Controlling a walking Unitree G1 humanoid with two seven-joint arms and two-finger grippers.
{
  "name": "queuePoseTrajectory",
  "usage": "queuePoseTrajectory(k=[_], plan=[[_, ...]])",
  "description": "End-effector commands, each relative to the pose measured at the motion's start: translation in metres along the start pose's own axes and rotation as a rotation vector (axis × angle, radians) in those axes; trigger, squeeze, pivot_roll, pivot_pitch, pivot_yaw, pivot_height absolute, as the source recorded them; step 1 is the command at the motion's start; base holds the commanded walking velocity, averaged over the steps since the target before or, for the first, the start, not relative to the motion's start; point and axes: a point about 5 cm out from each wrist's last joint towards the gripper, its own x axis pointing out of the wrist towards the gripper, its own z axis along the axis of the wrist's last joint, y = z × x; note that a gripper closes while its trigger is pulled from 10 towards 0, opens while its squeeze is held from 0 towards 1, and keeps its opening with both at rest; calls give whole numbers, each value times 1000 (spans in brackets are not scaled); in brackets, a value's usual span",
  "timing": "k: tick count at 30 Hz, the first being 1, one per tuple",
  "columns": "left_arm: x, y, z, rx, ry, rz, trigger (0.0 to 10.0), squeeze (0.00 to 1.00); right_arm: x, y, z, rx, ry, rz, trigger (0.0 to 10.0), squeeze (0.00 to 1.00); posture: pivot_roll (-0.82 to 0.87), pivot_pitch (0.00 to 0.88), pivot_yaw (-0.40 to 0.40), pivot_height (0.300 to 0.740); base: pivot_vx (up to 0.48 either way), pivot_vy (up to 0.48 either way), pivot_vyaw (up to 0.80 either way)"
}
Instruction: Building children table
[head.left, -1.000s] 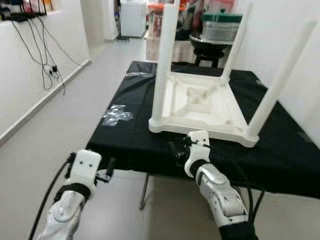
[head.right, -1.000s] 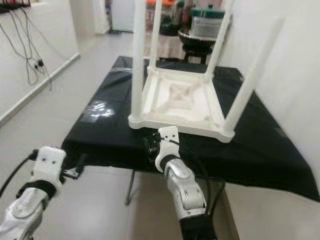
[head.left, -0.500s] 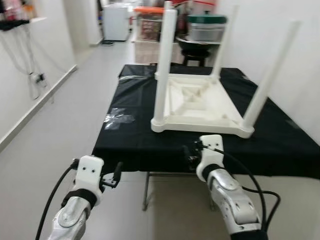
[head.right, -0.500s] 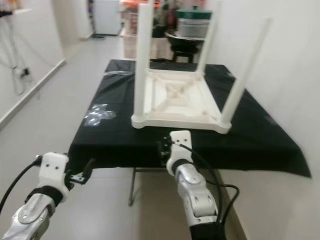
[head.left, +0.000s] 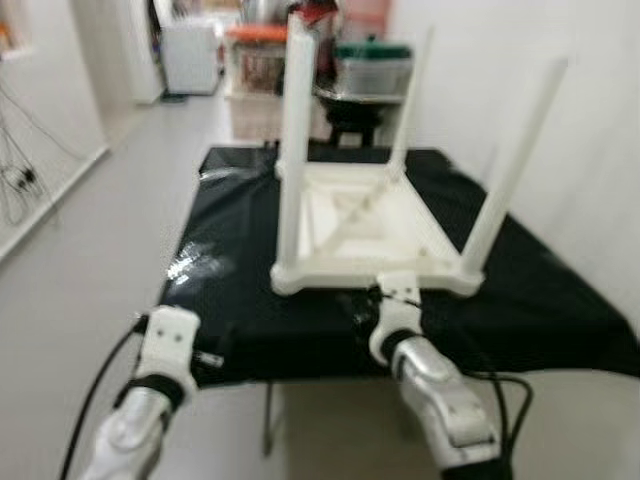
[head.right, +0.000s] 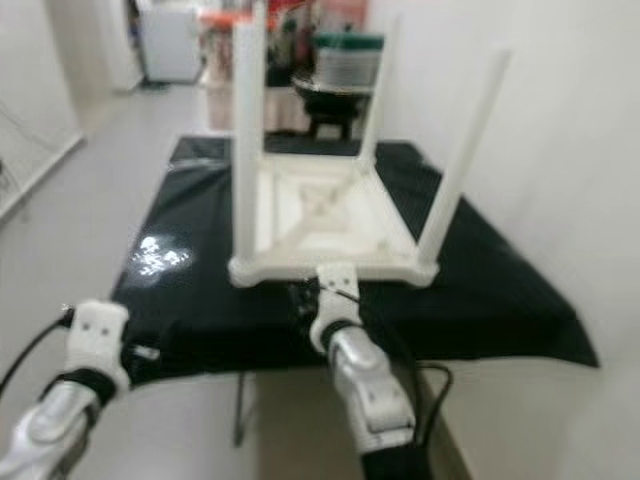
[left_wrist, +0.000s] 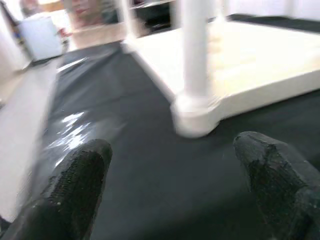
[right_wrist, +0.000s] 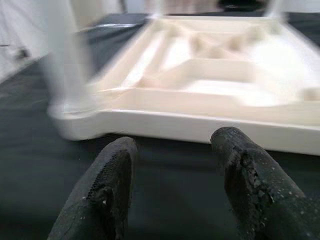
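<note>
A white plastic children's table (head.left: 372, 222) lies upside down on a black-clothed table (head.left: 225, 225), its white legs (head.left: 293, 150) pointing up. My right gripper (head.left: 362, 304) hovers low over the cloth just in front of the white table's near rim (right_wrist: 200, 127). It is open, with nothing between its fingers (right_wrist: 112, 175). My left gripper (head.left: 212, 358) is at the cloth's front left edge, open wide and empty. The near left leg and corner (left_wrist: 196, 85) stand ahead of it, some way off. All views are blurred.
A white wall runs close along the right side of the black table. Behind it stand a dark round stand with a green-lidded container (head.left: 372, 62) and other clutter. Open grey floor (head.left: 90, 250) lies to the left, with cables (head.left: 15, 180) on the left wall.
The whole picture has shifted and blurred, so the camera has moved. My right gripper now sits nearer the white table's rim than half a second ago. My left gripper has come up to the cloth's edge.
</note>
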Motion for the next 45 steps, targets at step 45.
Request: queuePoseTrajectory(k=[45], plan=[[-7, -31, 10, -28, -2, -143, 10000, 0, -4, 0, 0, 13, -4, 155, 10000, 0, 42, 0, -63, 740, 95, -127, 0]])
